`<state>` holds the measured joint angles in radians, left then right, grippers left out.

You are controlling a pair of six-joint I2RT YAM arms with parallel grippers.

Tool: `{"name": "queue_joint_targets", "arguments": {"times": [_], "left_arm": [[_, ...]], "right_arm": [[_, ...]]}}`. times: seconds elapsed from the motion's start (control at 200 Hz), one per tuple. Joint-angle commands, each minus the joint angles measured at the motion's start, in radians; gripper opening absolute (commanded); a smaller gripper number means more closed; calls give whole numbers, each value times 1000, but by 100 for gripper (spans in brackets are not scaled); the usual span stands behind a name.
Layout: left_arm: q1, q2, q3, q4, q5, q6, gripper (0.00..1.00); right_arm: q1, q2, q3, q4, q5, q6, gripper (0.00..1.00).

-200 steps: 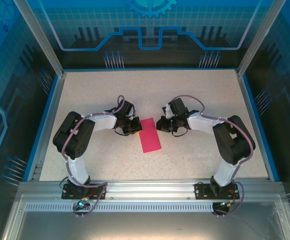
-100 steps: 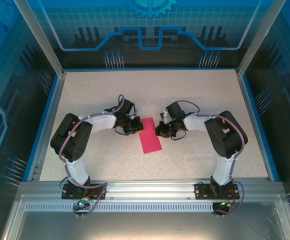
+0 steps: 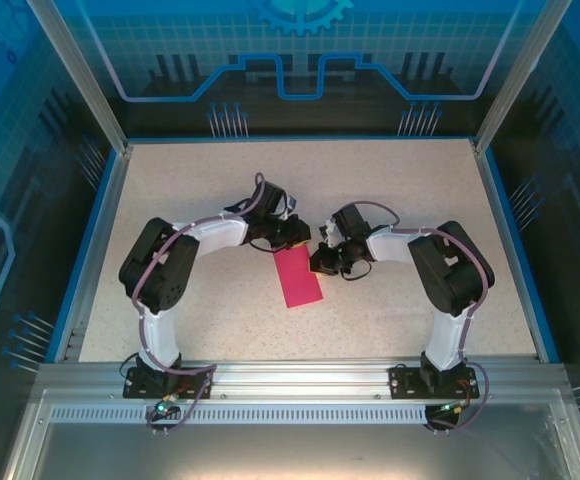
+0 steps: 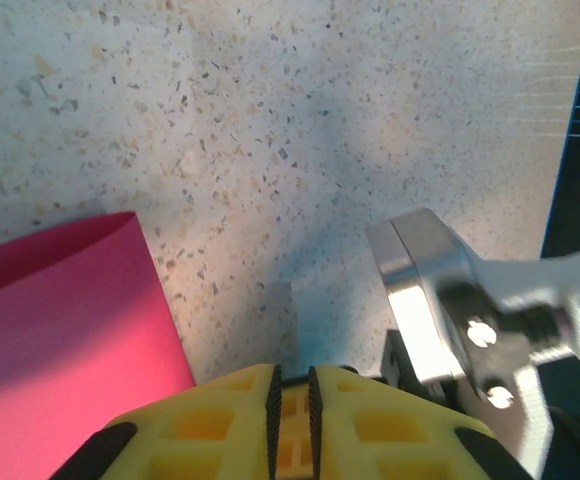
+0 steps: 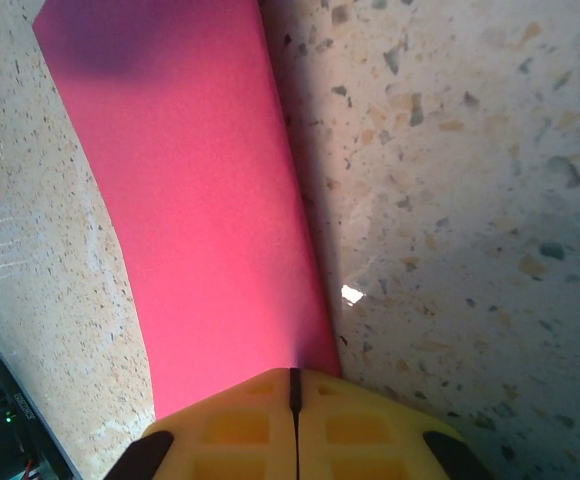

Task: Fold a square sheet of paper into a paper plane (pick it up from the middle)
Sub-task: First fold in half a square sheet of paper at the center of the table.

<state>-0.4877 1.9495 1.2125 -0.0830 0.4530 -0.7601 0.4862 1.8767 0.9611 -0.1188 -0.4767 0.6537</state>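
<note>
The square sheet of paper (image 3: 298, 278) lies flat mid-table, folded into a narrow magenta rectangle, with its long side running away from the arm bases. My left gripper (image 3: 296, 238) hovers at its far end. In the left wrist view the left gripper (image 4: 292, 385) has its yellow fingers a narrow slit apart with nothing between them, and the paper (image 4: 60, 330) lies to their left. My right gripper (image 3: 320, 262) sits at the sheet's right edge about midway along. In the right wrist view that gripper (image 5: 292, 378) is shut, its tips down over the edge of the paper (image 5: 210, 200).
The speckled beige table (image 3: 400, 190) is framed by a blue rim (image 3: 510, 240). The right arm's metal wrist part (image 4: 425, 290) stands close to the right of my left fingers.
My left gripper has swung from the paper's left side to its far end and parted its fingers slightly. The right gripper drew in a little along the right edge and stayed shut.
</note>
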Motion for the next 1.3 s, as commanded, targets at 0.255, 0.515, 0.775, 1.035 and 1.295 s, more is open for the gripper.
{"name": "queue_joint_targets", "arguments": {"times": [0.255,0.515,0.775,1.035,1.295], "left_arm": [[-6,107,42,-20,-40,14,8],[-6,144,56,-53,-95,36,6],[-5,148,47,-72,-126,56,5],[-6,149,35,-69,-131,54,5],[-6,150,29,-64,-131,54,5]], "right_arm": [[8,35,-39,-20,8,-3,3],[9,30,-48,-28,-5,-11,3],[9,-33,-123,-3,-105,-30,4],[12,-89,-207,-30,-109,-45,4],[47,-148,-295,-45,-108,-48,4]]}}
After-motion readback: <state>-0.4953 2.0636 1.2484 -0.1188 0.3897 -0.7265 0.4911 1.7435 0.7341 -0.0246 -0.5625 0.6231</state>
